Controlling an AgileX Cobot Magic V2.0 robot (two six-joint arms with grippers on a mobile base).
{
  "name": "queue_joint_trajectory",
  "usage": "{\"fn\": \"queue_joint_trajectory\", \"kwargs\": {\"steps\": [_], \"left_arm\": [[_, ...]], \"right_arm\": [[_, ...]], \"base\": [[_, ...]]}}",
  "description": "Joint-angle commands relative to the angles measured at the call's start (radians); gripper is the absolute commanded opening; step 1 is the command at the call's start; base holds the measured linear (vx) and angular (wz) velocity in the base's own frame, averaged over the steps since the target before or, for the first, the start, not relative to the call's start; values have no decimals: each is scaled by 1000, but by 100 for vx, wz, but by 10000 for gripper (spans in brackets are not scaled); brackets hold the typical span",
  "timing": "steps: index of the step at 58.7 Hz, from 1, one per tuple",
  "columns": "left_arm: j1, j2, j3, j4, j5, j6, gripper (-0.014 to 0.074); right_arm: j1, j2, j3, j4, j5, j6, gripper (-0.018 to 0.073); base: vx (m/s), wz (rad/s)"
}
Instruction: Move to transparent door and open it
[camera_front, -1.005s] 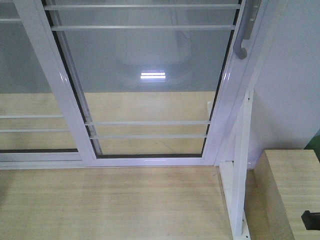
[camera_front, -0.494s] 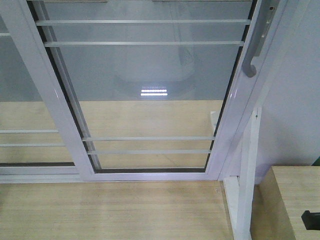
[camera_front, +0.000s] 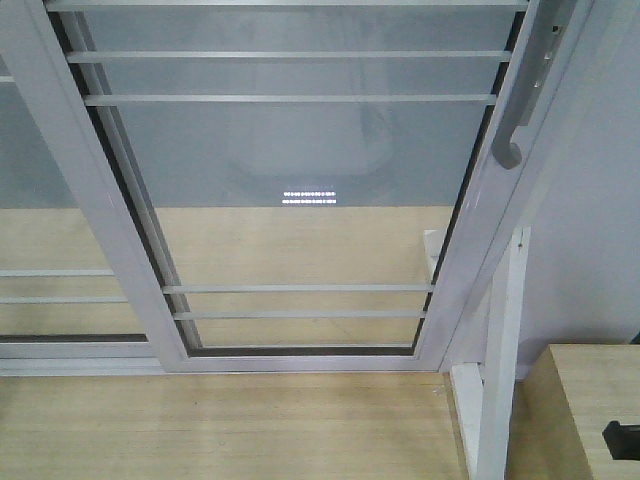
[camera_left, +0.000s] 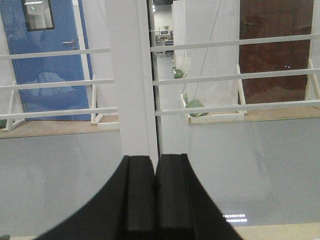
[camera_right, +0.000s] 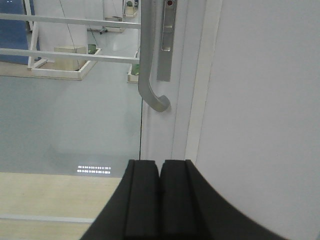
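Note:
The transparent door (camera_front: 300, 150) fills the front view: a glass panel in a glossy white frame with thin white horizontal bars. Its curved silver-grey handle (camera_front: 512, 120) sits on the right stile and also shows in the right wrist view (camera_right: 150, 65). My right gripper (camera_right: 160, 162) is shut and empty, below and a little short of the handle. My left gripper (camera_left: 156, 159) is shut and empty, facing the door's white left stile (camera_left: 132, 75). Only a bit of my right gripper shows in the front view.
A second white-framed glass panel (camera_front: 40, 200) without a handle overlaps at the left. A white wall (camera_front: 600, 220) and a white upright post (camera_front: 500, 350) stand at the right. A wooden block (camera_front: 590, 410) lies at the lower right. The floor (camera_front: 220, 425) is light wood.
The door and its handle have shifted down and to the right in the front view, and the wooden block at the right has sunk lower in the frame.

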Motion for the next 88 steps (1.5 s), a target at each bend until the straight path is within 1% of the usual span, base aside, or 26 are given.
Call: {"fn": "queue_joint_trajectory", "kwargs": {"steps": [1, 68, 72, 82, 88], "left_arm": [[-5, -13, 30, -2, -80, -8, -6], [-5, -3, 30, -2, -81, -8, -6], [-5, -3, 30, -2, -108, -10, -6], [-5, -3, 30, -2, -185, -11, -6], [-5, -3, 28, -24, -234, -49, -6]], "right_arm": [[-4, -14, 14, -4, -85, -7, -8], [-4, -4, 14, -4, -98, -7, -8], [-4, -4, 14, -4, -127, -7, -8], [-4, -4, 14, -2, -269, -7, -8], [-4, -4, 13, -4, -361, -7, -8]], "base": [[5, -1], [1, 0], [0, 0], [0, 0], [0, 0]]}}
